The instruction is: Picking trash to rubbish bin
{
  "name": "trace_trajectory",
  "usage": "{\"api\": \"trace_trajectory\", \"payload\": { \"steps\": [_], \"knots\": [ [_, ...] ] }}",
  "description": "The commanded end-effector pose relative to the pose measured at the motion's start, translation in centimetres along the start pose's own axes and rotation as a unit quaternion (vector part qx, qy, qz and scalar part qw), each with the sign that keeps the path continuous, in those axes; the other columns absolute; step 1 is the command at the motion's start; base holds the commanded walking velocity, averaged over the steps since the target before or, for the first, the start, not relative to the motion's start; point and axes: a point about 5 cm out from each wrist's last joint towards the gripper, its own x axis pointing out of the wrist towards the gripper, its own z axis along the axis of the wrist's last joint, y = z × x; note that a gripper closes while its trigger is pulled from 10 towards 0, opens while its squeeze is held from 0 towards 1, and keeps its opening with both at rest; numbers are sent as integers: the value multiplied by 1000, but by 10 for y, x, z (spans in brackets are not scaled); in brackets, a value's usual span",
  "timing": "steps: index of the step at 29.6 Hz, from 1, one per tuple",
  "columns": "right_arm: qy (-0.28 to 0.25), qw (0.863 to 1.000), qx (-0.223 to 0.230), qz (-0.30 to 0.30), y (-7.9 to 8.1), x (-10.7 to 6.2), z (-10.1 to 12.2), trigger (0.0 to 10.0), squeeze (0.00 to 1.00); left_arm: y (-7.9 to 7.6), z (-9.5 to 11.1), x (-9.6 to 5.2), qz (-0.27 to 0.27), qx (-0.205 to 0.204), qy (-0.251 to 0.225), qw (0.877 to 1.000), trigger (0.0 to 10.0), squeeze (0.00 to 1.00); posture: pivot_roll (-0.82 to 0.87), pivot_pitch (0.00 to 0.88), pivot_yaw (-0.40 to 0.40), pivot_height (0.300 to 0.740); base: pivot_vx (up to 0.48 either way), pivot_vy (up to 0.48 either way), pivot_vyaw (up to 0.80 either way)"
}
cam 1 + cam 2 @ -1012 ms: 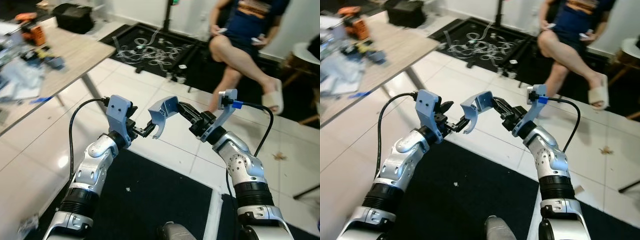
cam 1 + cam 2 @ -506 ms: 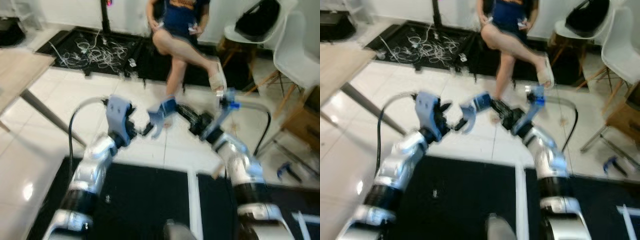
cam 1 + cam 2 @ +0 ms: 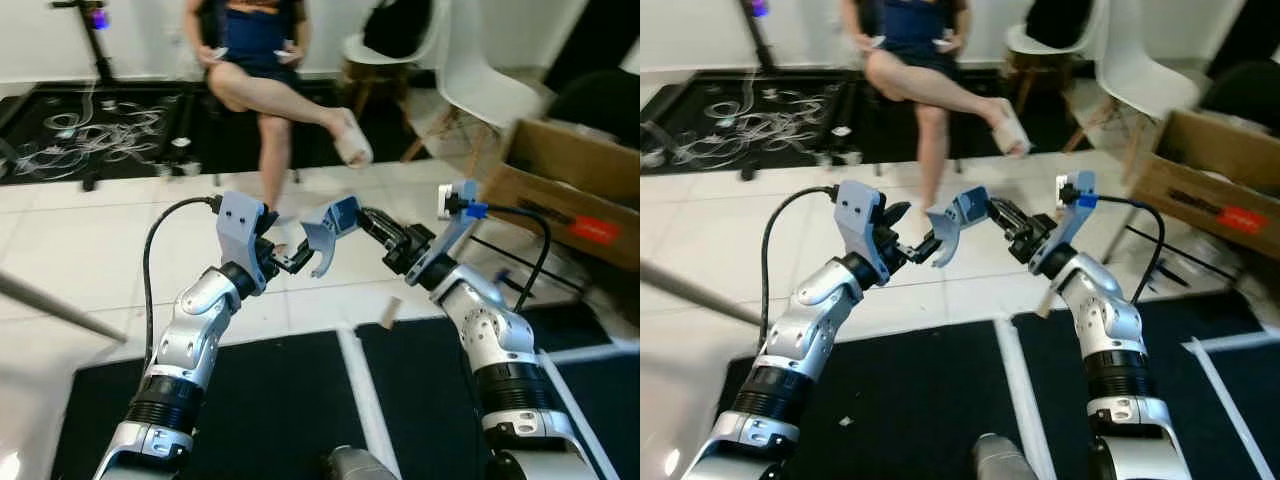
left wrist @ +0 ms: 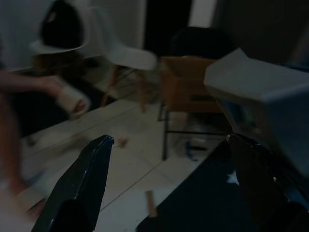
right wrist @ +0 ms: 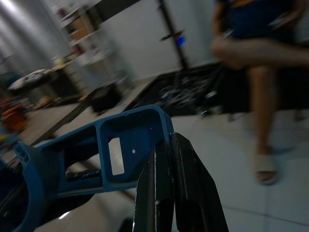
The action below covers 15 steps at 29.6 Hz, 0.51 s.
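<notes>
Fingers of the right gripper (image 3: 368, 217) pinch one end of a blue plastic part (image 3: 328, 229), up in the air between the 2 arms. In the left eye view this part is pale blue and bent like a hook, with its curved end pointing down. The left gripper (image 3: 291, 261) sits just beside that curved end, with its fingers spread apart; I cannot tell if they touch it. Below are white floor tiles (image 3: 80, 250) and black mats (image 3: 270, 410). A person (image 3: 262, 60) sits behind, and a cardboard box (image 3: 570, 190) is on the right.

In the left wrist view, the 2 fingers (image 4: 82, 183) are wide apart, with the part close by 1 of them.

In the right wrist view, the fingers (image 5: 166, 193) are pressed together on the part's blue, hollow frame.
</notes>
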Motion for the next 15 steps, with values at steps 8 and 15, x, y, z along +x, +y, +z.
{"api": "trace_trajectory", "payload": {
  "steps": [8, 15],
  "knots": [
    [3, 1000, 0, 3, 2, 1, -2, 10000, 0, -1, -3, -1, -5, 2, 6, 1000, 10000, 0, -65, 0, -33, 740, 0, 0, -800],
    [3, 1000, -1, 3, 2, 1, -2, 10000, 0, -1, -3, -1, -3, 3, 6, 1000, 10000, 0, -65, 0, -33, 740, 0, 0, -800]
  ]
}}
